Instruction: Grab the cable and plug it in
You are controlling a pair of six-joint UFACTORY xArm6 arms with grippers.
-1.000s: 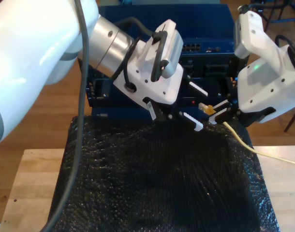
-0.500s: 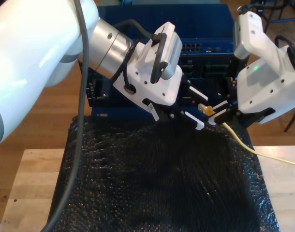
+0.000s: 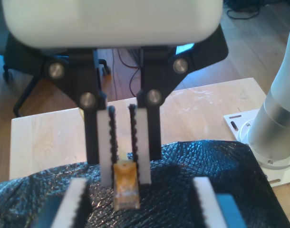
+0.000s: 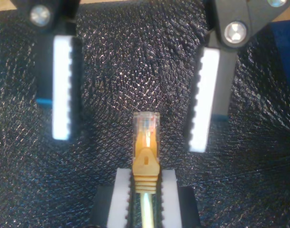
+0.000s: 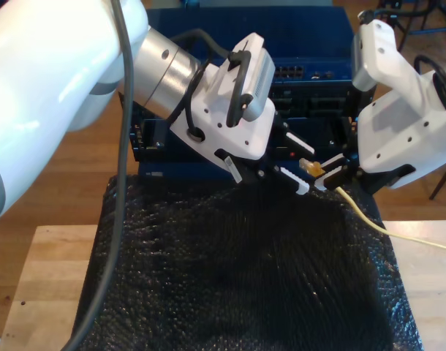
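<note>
My second gripper (image 5: 330,175) jaws clenched on the cable (image 5: 354,208) behind its plug (image 4: 146,124); my first gripper (image 5: 296,162), at its 9 o'clock in the exterior view, jaws released

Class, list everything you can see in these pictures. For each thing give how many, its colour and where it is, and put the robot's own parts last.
cable: one, pale yellow with an orange boot and clear plug, running from the exterior view's right edge up over the mat.
mat: one, black and textured, lying on the table.
table: one, light wood, under the mat.
equipment box: one, blue with dark ports, behind the mat.
floor: brown wood, around the table.
my first gripper: one, white and black, open, facing the plug.
my second gripper: one, white pads, shut on the cable's boot.
</note>
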